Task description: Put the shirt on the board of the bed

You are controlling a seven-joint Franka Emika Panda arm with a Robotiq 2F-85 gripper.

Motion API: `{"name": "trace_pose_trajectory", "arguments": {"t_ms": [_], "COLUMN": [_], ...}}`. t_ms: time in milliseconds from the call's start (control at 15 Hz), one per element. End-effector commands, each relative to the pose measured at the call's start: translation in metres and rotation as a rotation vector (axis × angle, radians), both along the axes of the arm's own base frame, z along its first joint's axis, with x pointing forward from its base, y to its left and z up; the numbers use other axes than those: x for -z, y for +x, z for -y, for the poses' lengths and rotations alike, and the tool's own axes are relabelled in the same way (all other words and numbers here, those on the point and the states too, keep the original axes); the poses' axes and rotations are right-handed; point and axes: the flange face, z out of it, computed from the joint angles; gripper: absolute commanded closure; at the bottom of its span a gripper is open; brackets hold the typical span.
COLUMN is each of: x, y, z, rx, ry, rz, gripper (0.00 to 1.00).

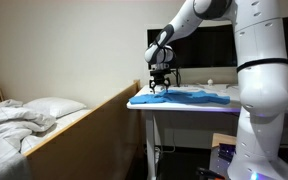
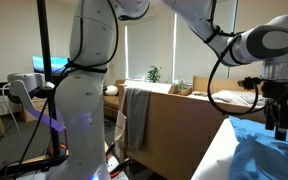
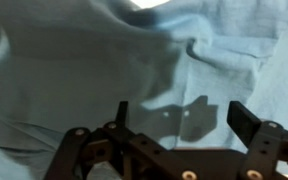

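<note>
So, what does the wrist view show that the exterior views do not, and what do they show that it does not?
Only the wrist view: the creases of the blue shirt close up, and the pincer with its fingers apart, open.
Only the exterior views: the bed with its pillow, the wooden board beside it, the white table under the shirt, and the arm itself.
Shared: the shirt, with the pincer over it.

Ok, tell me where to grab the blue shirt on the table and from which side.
Probably best to pinch the raised fold of the shirt, coming straight down from above. It lies spread flat on the table, so only that wrinkle stands up enough for the open gripper to close across it.
</note>
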Motion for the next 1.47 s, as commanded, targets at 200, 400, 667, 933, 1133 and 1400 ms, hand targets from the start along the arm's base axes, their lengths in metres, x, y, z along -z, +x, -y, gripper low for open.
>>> {"name": "trace_pose_trajectory", "arguments": {"t_ms": [200, 400, 667, 933, 1133, 1400], "x": [0.006, 0.005, 0.031, 0.047, 0.041, 0.031], "y": [-0.005, -0.008, -0.009, -0.004, -0.001, 0.003], "z": [0.000, -0.002, -0.012, -0.016, -0.010, -0.008], "rx": [0.008, 0.001, -0.003, 0.010, 0.037, 0.072], "ry": [0.059, 0.108, 0.124, 0.135, 0.132, 0.135], "rz": [-0.085, -0.139, -0.177, -0.196, -0.193, -0.164], "gripper": [0.00, 0.00, 0.00, 0.00, 0.27, 0.54]}}
